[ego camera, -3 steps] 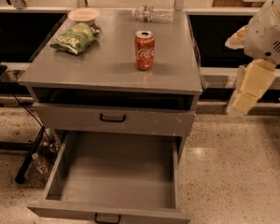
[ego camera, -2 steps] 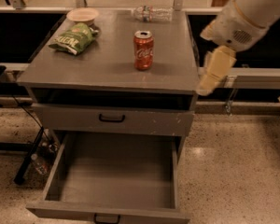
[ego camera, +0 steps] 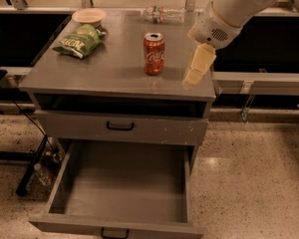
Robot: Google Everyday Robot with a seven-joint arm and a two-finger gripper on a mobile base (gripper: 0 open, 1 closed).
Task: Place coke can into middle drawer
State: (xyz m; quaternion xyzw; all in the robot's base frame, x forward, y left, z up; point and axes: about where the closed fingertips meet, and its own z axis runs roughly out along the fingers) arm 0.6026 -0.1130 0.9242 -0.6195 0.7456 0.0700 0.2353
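Green chip bag (ego camera: 78, 40) and bowl (ego camera: 88, 16): far left of the table (ego camera: 104, 76).
Middle drawer (ego camera: 127, 185): pulled open below the table, tray bare.
Coke can (ego camera: 154, 54): upright at table centre, long axis vertical.
Water bottle (ego camera: 162, 15): lying at the rear edge.
Tool (ego camera: 193, 76): just right of the can, near it but apart, hanging over the table's right front corner; spread wide open. The can lies to the tool's left, so a sideways approach is likely.

Red coke can (ego camera: 154, 53) upright on cabinet top (ego camera: 107, 71), tool (ego camera: 197, 69) right of it; middle drawer (ego camera: 124, 183) pulled open.
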